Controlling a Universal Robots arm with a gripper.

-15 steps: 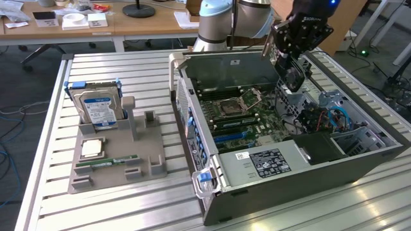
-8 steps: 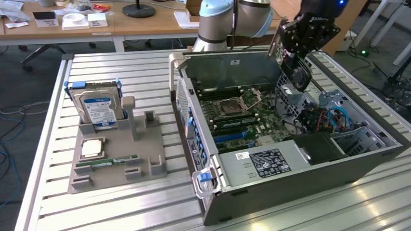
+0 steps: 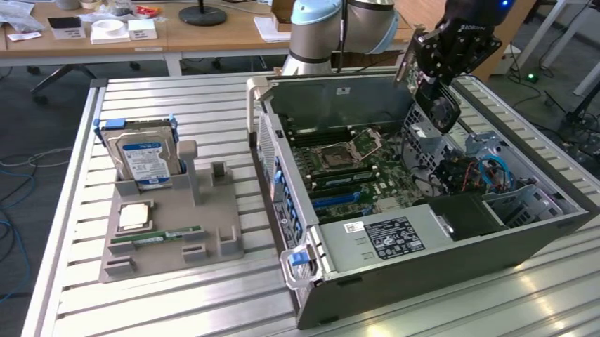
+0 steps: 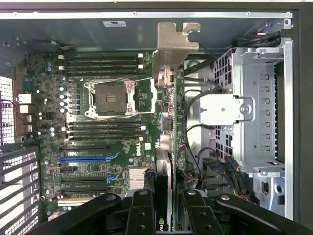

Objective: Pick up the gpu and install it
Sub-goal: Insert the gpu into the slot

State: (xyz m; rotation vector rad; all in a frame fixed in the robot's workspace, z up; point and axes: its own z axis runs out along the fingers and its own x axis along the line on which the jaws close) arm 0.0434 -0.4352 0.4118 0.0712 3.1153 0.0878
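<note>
The jaws are closed partway on the gpu (image 4: 168,142), gripping its edge. It hangs above the open case (image 3: 422,274), beside the motherboard (image 4: 98,142), not seated.

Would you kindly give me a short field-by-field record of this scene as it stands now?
gripper: gripper shut on the gpu
gpu: held on edge over the open computer case, not yet in a slot
motherboard: exposed inside the case, lying flat
hard drive: upright in the grey holder, to the exterior view's left of the case
RAM stick: lying flat on the holder
</note>
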